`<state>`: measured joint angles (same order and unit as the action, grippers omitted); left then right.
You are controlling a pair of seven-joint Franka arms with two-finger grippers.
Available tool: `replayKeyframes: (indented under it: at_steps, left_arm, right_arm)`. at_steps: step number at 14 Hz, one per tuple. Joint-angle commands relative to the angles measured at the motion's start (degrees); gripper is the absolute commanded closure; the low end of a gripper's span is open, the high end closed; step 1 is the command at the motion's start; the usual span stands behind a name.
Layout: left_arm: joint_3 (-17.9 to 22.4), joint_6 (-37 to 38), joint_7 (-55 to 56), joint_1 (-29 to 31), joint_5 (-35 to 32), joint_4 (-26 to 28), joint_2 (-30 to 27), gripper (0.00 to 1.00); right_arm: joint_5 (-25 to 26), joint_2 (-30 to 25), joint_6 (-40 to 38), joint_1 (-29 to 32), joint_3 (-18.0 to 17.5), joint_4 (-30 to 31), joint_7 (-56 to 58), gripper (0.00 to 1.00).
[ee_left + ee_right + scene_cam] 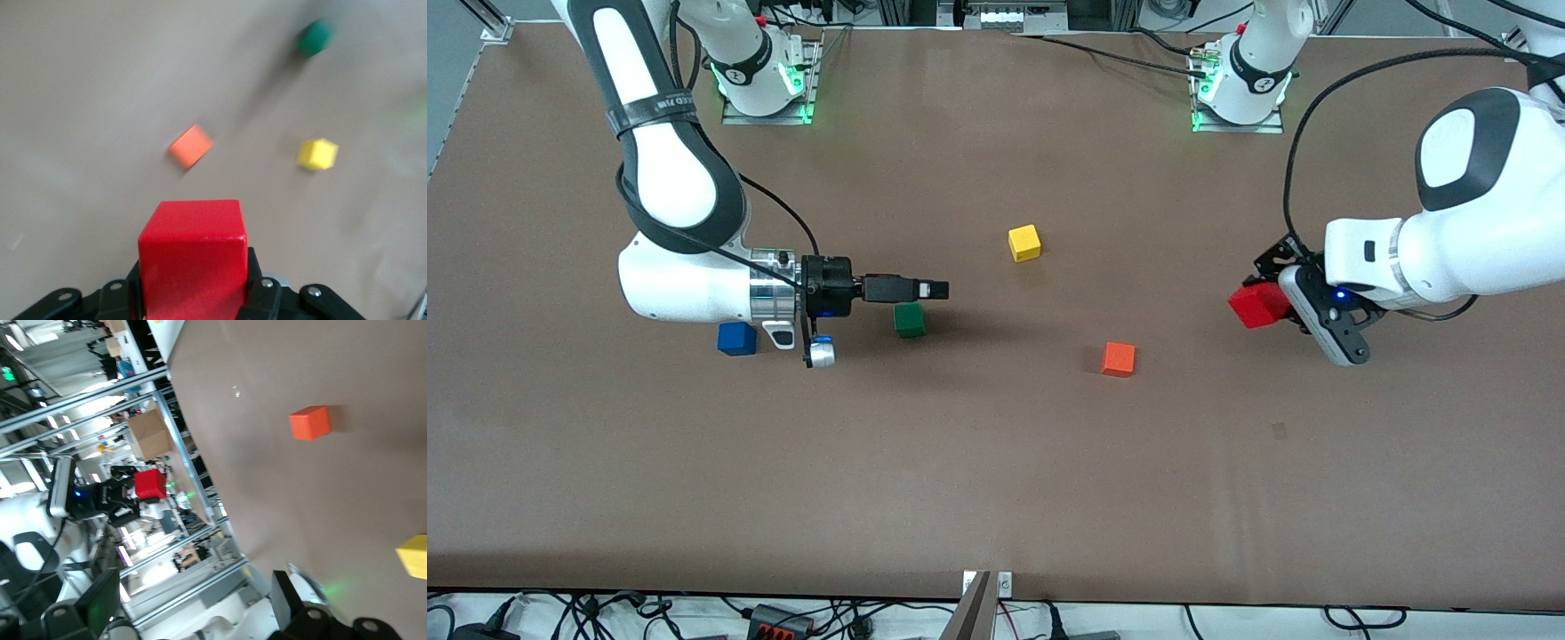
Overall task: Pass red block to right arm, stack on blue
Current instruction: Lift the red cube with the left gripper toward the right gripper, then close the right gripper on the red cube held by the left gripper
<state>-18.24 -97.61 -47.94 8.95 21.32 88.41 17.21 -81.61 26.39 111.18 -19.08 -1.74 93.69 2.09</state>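
Held aloft in the left arm's wide black linkage-claw gripper (1278, 298): the small bright red cube (1260, 305), pinched between the two fingers (265, 297), raised above the brown table (996, 462) toward the left arm's end. Seen again in the right wrist view as the same red cube (150, 484) clamped in that claw (127, 497), turned sideways toward the middle of the table.

Hovering over the table toward the right arm's end: the right arm's narrow black straight-fingered gripper (935, 290), lying horizontal and pointing toward the middle, fingers spread as wide as they go, nothing between them. Directly above the small green cube (909, 319), whose top edge sits under the fingers in the front view.

Resting on the table below the right arm's white wrist: the small deep blue cube (736, 338), with nothing stacked on it, well apart from the red cube.

Between the two grippers, on the table: a small yellow cube (1024, 242), farther from the front camera, and a small orange cube (1118, 359), nearer to it. Both well apart from each other and from the green cube
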Motion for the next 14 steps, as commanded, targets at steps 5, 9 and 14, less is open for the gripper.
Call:
replayKeyframes:
  at_steps: [5, 9, 14]
  left_arm:
    - [-3.28, -6.88, -29.2, -2.01, 30.75, -0.35, 2.74, 0.96]
    - [-3.9, -19.15, -39.5, -10.07, 44.74, 0.97, 5.55, 0.96]
    - [-3.91, -32.02, -50.55, -16.42, 58.63, 2.12, 9.07, 0.96]
  right_arm:
    - [-7.77, 2.87, -2.02, -0.35, 0.34, -0.71, 1.51, 0.0]
    - [-12.86, 3.75, -5.35, -0.26, 0.42, -0.44, 1.86, 0.0]
    - [-11.82, 4.11, -11.32, 2.81, 0.95, -0.71, 6.16, 0.0]
